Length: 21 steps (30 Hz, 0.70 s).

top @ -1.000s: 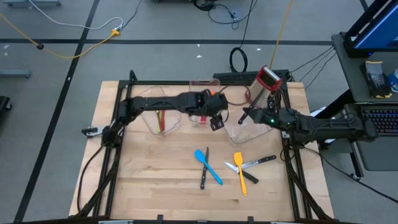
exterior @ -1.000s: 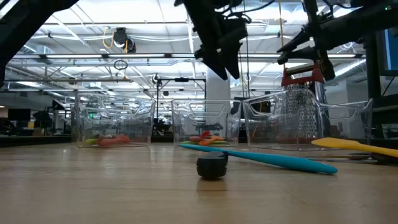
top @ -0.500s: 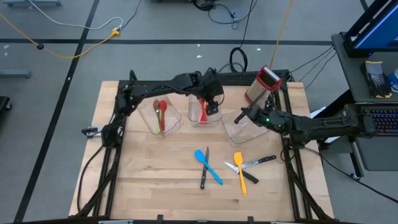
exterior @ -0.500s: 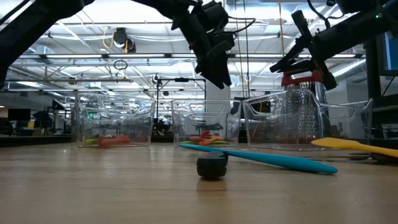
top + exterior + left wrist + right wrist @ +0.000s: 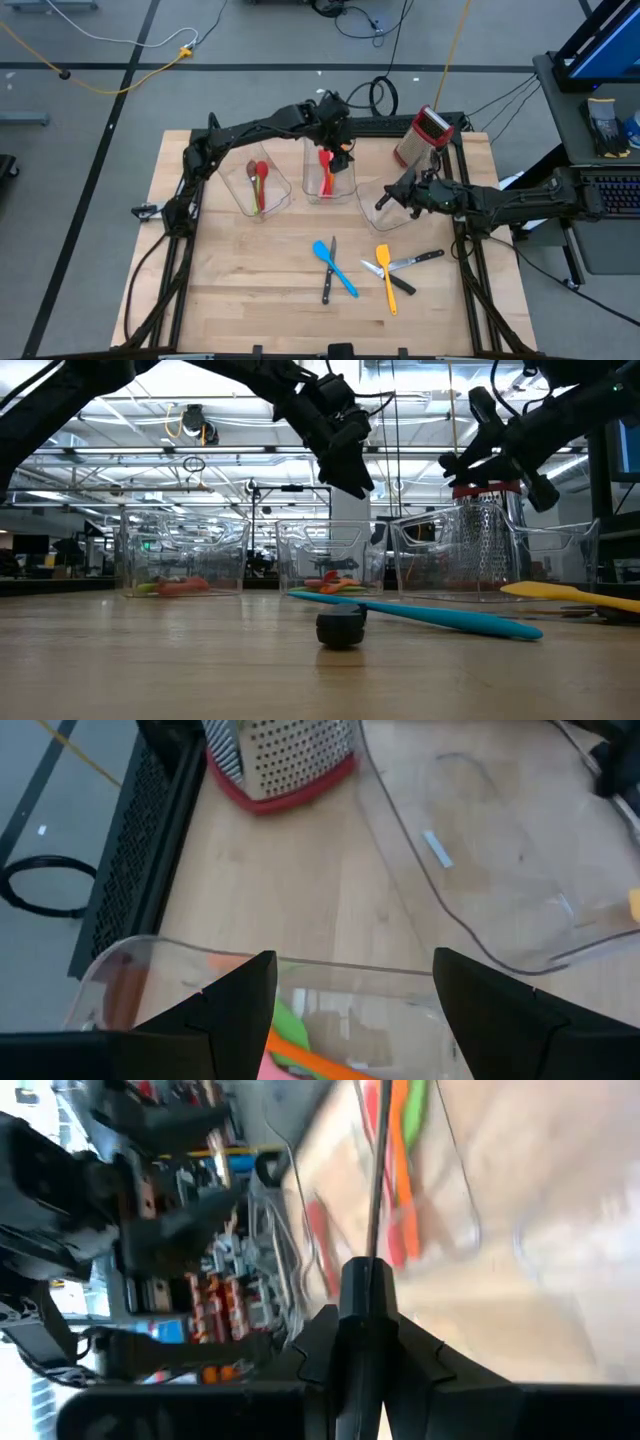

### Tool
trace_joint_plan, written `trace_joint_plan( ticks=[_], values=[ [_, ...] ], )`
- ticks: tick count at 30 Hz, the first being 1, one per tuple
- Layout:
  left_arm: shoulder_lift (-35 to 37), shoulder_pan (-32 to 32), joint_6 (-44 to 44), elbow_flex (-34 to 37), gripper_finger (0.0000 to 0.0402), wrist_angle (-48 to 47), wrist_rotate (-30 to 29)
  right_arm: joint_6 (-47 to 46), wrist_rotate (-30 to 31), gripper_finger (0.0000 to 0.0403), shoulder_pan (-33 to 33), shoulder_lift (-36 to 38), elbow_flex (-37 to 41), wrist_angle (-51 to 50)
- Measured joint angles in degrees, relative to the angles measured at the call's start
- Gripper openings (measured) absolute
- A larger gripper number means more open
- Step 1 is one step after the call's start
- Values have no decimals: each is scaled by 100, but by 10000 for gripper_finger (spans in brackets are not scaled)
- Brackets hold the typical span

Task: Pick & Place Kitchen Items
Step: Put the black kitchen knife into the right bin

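Note:
My left gripper hangs open over the far end of the middle clear bin, with nothing between its fingers. In that bin lie red, orange and pink utensils. My right gripper hovers over the right clear bin, shut on a thin dark utensil that looks like a black-handled knife. On the table nearer the front lie a blue spatula, a yellow spatula and black-handled knives. My right gripper pinches the knife's thick dark end between its two fingers. The thin part runs on beyond the fingertips. The fingers come from the table's right side, slanting slightly down. The knife is lifted clear, above the right bin.
The left clear bin holds a red spoon and a green utensil. A red-topped metal grater stands at the far right behind the right bin. A black frame runs along the table's far edge. Bare wood lies at the near left.
My left gripper has swung from beside the middle bin's right side toward the table's far edge, turning as it went, and now hangs over that bin's far end, still open. My right gripper has rolled about its own axis with the knife, staying over the right bin.

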State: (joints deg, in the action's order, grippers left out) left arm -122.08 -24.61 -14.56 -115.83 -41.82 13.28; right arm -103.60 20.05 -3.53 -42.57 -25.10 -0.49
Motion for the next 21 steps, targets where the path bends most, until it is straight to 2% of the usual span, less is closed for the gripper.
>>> trace_joint_plan(
  ticks=[8,10,13,18,21],
  values=[
    [39,-45,392,0,273,284,-35,-888,-795,37,0,11,-2,-560],
    [110,-39,539,0,273,408,-255,-1071,-950,38,0,19,0,-627],
    [273,-48,655,0,273,545,-622,-1147,-987,38,0,42,0,-644],
    [566,-71,565,30,273,627,-498,-1301,-1091,38,0,168,-1,-924],
    [850,-36,638,490,273,1149,-466,-1436,-1125,38,0,267,-1,-1243]
  ],
)
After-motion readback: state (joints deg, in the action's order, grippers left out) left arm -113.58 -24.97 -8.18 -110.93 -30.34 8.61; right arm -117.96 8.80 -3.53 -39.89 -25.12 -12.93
